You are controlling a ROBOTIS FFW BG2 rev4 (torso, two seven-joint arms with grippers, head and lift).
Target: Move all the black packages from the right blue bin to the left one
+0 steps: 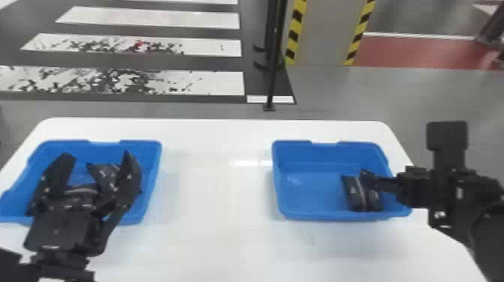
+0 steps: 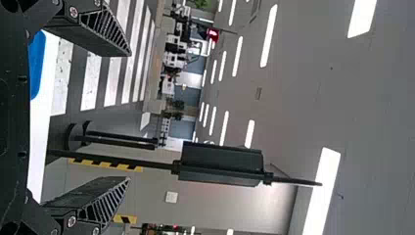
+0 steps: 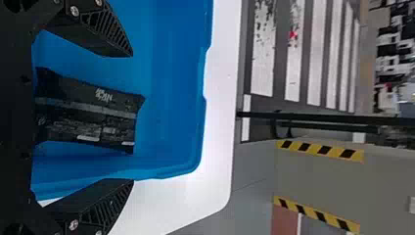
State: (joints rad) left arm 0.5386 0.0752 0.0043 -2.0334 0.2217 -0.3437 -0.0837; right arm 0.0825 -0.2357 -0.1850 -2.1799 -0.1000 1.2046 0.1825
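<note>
Since the right claw is spread wide by that package, one finger could snag the bin's right edge and botch the grab. Left claw's spread too.

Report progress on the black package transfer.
Done: at least one black package shows in the left blue bin.
In hand: nothing; left gripper and right gripper are both open and empty.
Left: one striped black package visible in the right blue bin, near the right gripper.
</note>
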